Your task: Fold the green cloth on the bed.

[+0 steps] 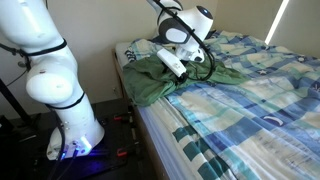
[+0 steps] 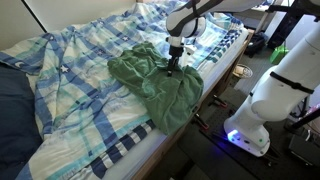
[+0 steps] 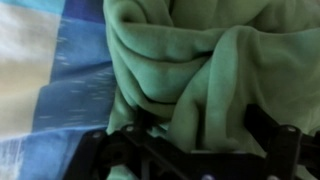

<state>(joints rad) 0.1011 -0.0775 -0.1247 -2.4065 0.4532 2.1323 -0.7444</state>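
Observation:
The green cloth [image 1: 148, 82] lies rumpled on the bed [image 1: 255, 95] near its edge, and part of it hangs toward the side. It shows in both exterior views [image 2: 150, 88]. My gripper [image 2: 172, 69] points down and hovers just over the cloth's upper part. It also shows in an exterior view [image 1: 181, 70]. In the wrist view the green cloth [image 3: 190, 50] fills most of the frame. A raised fold of it stands between the two dark fingers of my gripper [image 3: 195, 128], which are wide apart. The fingertips are just above the fabric.
The plaid cover [image 2: 75, 75] spreads over the bed beside the cloth. A dark navy pillow [image 2: 12, 125] lies at one end. The robot's white base [image 2: 262, 105] stands on the floor beside the bed edge, also visible here [image 1: 70, 120].

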